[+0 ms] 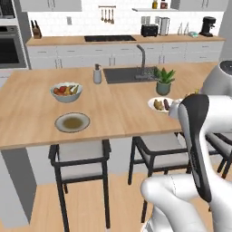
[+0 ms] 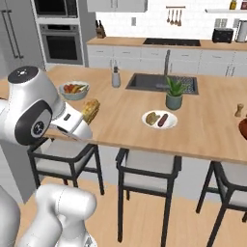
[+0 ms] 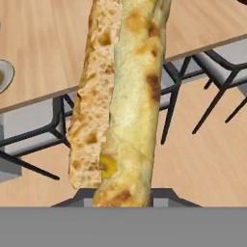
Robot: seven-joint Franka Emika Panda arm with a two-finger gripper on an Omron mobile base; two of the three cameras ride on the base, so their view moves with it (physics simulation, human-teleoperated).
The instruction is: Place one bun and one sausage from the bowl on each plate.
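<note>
The claw [image 3: 123,200] grips a bun [image 3: 120,101] at frame centre; one plate [image 2: 159,119] on the tabletop [image 2: 212,125] holds food.

The bun [image 3: 120,106] has a rough, matt, toasted crust with a porous crumb. The worktop [image 1: 118,108] is smooth pale wood with a satin finish. The stools [image 1: 81,158] pair matt black metal frames with grey cloth seats. The plate [image 2: 159,119] looks like glossy white ceramic.

Open counter [image 1: 118,108] surrounds the empty plate [image 1: 72,122]; fruit bowl [image 1: 66,92] stands behind it.
</note>
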